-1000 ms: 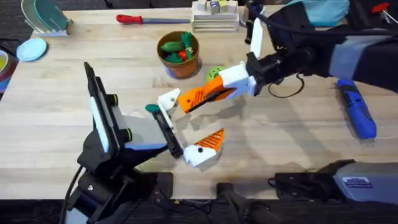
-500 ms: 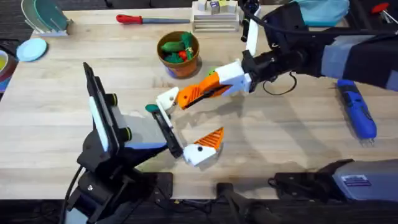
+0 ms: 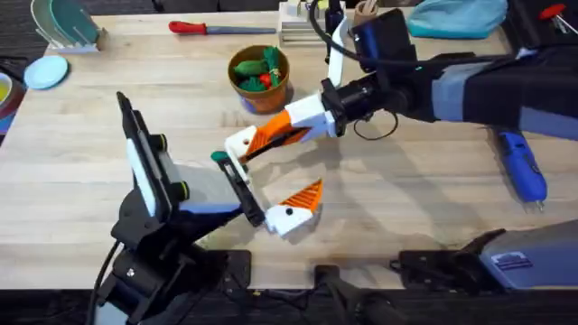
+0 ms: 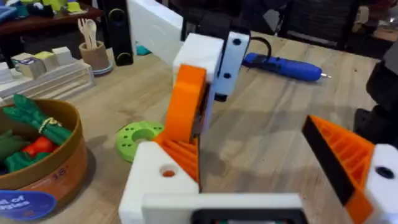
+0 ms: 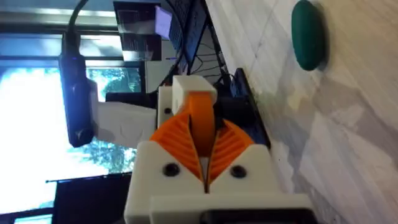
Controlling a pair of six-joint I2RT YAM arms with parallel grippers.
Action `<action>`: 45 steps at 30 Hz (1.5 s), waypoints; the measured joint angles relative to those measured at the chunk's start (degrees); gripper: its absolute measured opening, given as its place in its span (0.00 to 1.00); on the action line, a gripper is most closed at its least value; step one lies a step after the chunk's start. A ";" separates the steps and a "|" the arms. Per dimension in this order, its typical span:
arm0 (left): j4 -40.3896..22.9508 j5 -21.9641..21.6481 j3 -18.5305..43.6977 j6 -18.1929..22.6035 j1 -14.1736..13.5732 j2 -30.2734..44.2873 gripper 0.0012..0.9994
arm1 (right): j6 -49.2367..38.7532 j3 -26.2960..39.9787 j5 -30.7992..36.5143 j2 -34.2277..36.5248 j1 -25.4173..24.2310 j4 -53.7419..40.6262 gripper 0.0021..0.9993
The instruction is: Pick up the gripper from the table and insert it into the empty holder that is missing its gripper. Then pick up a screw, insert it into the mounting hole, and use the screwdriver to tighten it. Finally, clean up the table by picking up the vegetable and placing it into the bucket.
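Tool of the right arm (image 3: 271,137), pads pinched on the gripper (image 5: 200,121), carries that orange wedge with its long axis pointing down toward the holder (image 3: 242,143) on the left tool (image 3: 271,185). The left tool rests wide, one finger bare white and the other already padded, with the wedge tip just at the bare finger. Vegetable (image 3: 220,157) lies on the desk (image 3: 406,199) just beside the holder; bucket (image 3: 260,78) stands behind.

Bucket (image 4: 43,155) cut off at the left wrist view's edge, vegetable (image 3: 219,157) half hidden.
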 joint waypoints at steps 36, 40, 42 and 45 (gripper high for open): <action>-0.04 5.38 0.00 0.09 -0.62 0.00 0.99 | 2.04 -0.07 -0.16 -0.44 -6.09 1.04 0.96; -0.02 5.38 0.00 0.09 -0.62 0.00 0.99 | -0.97 -0.04 3.06 -0.45 -8.19 0.42 0.98; -0.02 5.38 0.00 0.09 -0.62 0.00 0.99 | -3.70 0.46 6.13 -0.57 -9.05 -3.41 0.99; -0.04 5.39 0.00 0.11 -0.62 0.00 0.99 | -10.05 2.86 14.00 -1.54 -9.15 -15.25 0.99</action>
